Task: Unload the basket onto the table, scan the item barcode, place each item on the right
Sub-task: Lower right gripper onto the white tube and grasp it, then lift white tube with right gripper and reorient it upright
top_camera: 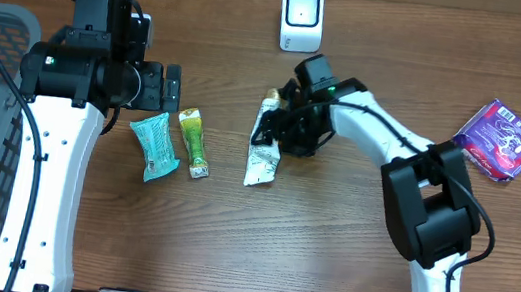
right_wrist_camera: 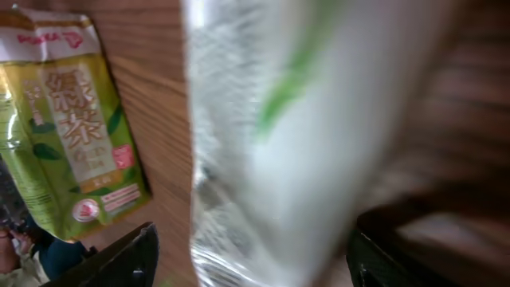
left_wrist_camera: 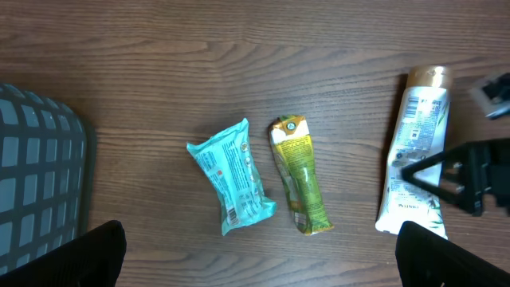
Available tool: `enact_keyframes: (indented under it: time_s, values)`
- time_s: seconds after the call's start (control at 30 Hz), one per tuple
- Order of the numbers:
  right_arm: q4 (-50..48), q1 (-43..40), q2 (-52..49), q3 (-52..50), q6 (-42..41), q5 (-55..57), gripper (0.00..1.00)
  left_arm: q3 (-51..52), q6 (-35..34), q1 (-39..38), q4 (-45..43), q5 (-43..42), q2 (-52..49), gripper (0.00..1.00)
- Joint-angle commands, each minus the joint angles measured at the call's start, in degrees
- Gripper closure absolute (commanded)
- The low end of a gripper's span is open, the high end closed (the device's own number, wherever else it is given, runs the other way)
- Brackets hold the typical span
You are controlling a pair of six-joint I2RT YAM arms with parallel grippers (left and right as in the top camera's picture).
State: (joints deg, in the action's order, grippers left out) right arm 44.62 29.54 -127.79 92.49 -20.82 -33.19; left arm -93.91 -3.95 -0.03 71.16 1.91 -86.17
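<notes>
White tube lies in the middle of the desk, well short of the scanner at the far edge. Right gripper straddles it, jaws apart; left gripper hangs open. Closing off-centre could squirt the slick tube away.

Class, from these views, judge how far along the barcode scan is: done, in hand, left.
Done: nothing shows as scanned; the white tube lies away from the scanner. In hand: the right end effector sits over the tube, fingers spread either side. Remaining: lifting it to the scanner; the left end effector hangs open, empty.
</notes>
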Motion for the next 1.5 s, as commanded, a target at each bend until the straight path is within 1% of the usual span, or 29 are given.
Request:
enact_keyframes:
  time_s: [0.0,0.1,0.17,0.23,0.3,0.37,0.4,0.47,0.5,0.53,0.63,0.73,0.8,0.97,1.03,1.1,1.13,1.2,1.3,1.4,1.47]
  values:
    - [-0.74,2.91,-2.23,-2.6,-7.37,3.93,0.24,-0.68,0.13,0.0,0.0,-0.46,-0.35,0.01]
    - [-2.27,5.11,-2.8,-3.02,-13.55,8.61,0.24,-0.68,0.11,0.0,0.0,-0.46,-0.35,0.0]
    - [-2.84,6.47,-3.41,-3.04,-14.84,10.88,0.32,-0.68,0.13,0.0,0.0,-0.46,-0.35,0.0]
    - [-3.45,6.78,-3.72,-3.02,-14.82,11.32,0.38,-0.68,0.13,0.0,0.0,-0.46,-0.35,0.0]
    - [-3.85,6.78,-3.96,-3.02,-15.47,11.32,0.48,-0.68,0.13,0.0,0.0,-0.46,-0.35,0.0]
    - [-3.87,6.64,-4.02,-3.04,-16.26,11.61,0.64,-0.68,0.11,0.0,0.0,-0.46,-0.35,0.0]
    - [-3.89,6.6,-4.02,-3.04,-16.98,12.15,0.69,-0.68,0.11,0.0,0.0,-0.46,-0.35,0.01]
    - [-4.2,6.6,-4.02,-3.02,-17.35,12.81,0.84,-0.68,0.13,0.0,0.0,-0.46,-0.35,0.0]
    - [-4.28,6.47,-4.02,-3.02,-17.31,12.79,0.94,-0.68,0.13,0.0,0.0,-0.46,-0.35,0.0]
    - [-4.15,6.29,-3.93,-2.99,-17.31,12.55,0.96,-0.7,0.13,0.0,0.0,-0.46,-0.35,0.01]
    - [-2.69,5.25,-3.02,-2.23,-13.99,12.48,0.96,-0.68,0.13,0.0,0.0,-0.46,-0.35,0.0]
    - [1.84,3.61,-1.44,0.15,-6.82,12.61,0.96,-0.68,0.13,0.0,0.0,-0.46,-0.35,0.0]
    - [4.81,2.21,-0.2,1.77,-0.85,12.57,0.96,-0.68,0.13,0.0,0.0,-0.46,-0.35,0.01]
    - [10.75,-1.33,2.1,4.52,19.02,12.63,0.96,-0.68,0.13,0.0,0.0,-0.46,-0.35,0.0]
    - [12.5,-2.93,2.21,5.11,24.35,13.11,0.9,-0.68,0.11,0.0,0.0,-0.46,-0.35,0.0]
    - [12.92,-4.42,2.21,5.14,25.64,15.32,0.75,-0.68,0.13,0.0,0.0,-0.46,-0.35,0.0]
    - [12.74,-5.31,2.23,5.14,25.64,16.63,0.7,-0.68,0.13,0.0,0.0,-0.46,-0.35,0.0]
    - [12.55,-6.99,2.23,5.46,25.57,17.53,0.65,-0.68,0.11,0.0,0.0,-0.46,-0.35,0.0]
    - [14.62,-9.64,2.23,8.04,22.95,15.17,0.61,-0.68,0.13,0.0,0.0,-0.46,-0.35,0.0]
    - [17.88,-12.17,2.23,11.67,21.88,7.45,0.57,-0.68,0.11,0.0,0.0,-0.46,-0.35,0.0]
    - [19.67,-13.51,2.23,13.25,21.9,2.29,0.52,-0.68,0.11,0.0,0.0,-0.46,-0.35,0.01]
